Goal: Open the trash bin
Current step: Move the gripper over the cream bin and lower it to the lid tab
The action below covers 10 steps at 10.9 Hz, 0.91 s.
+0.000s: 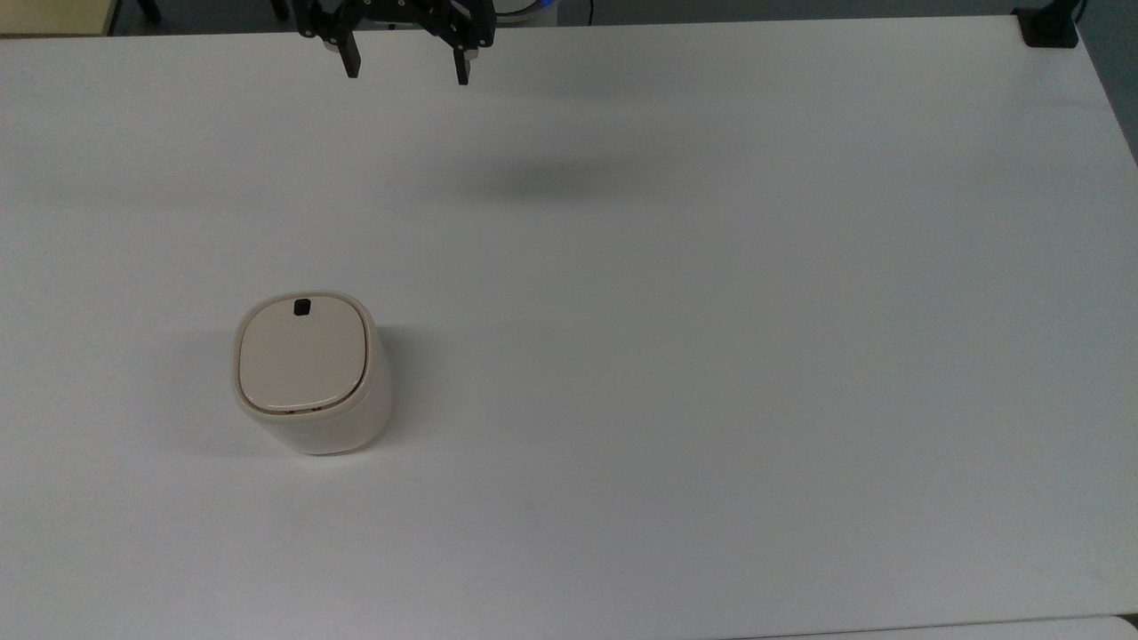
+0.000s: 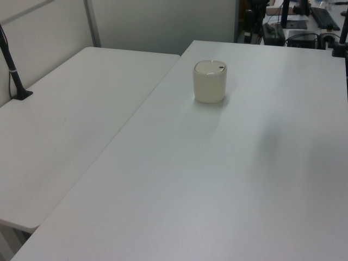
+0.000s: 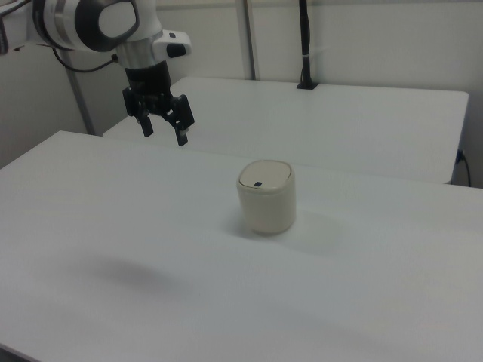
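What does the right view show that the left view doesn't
The right view alone: the white Panda arm, held up in the air apart from the bin.
The left view alone: dark desk equipment past the table's far end.
Both: the black two-finger gripper, the small cream-white rounded-square plastic trash bin, lid shut, its black button on top, standing on the white table, and a second white table alongside.

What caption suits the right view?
Open gripper hangs above the white table, apart from the closed trash bin.
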{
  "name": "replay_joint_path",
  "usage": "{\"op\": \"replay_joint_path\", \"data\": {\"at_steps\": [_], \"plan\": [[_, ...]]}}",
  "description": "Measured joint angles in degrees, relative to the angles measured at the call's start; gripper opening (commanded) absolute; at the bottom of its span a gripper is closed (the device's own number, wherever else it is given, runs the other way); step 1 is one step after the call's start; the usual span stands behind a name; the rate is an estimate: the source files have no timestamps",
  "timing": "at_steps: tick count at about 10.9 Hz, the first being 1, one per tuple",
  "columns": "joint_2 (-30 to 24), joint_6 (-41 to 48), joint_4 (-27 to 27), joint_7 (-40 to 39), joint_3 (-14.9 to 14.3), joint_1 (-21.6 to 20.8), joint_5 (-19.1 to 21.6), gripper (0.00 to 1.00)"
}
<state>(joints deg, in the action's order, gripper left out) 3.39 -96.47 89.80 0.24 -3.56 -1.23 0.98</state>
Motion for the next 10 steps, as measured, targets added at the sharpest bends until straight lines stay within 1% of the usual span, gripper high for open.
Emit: {"op": "replay_joint_path", "data": {"at_steps": [2,3,5,6,8,10], "plan": [[0.7,-2.9,0.0,-0.9,0.0,0.0,0.0,0.69],[1.2,-5.3,0.0,-0.9,0.0,0.0,0.0,0.53],[2.1,-8.3,0.0,-0.9,-0.1,0.3,-0.1,0.13],[2.4,-9.0,0.0,-0.9,-0.2,0.5,-0.1,0.0],[2.4,-10.0,0.0,-0.6,-0.4,1.4,-0.1,0.0],[3.3,-16.0,0.6,3.0,-0.6,3.1,-0.1,0.0]]}}
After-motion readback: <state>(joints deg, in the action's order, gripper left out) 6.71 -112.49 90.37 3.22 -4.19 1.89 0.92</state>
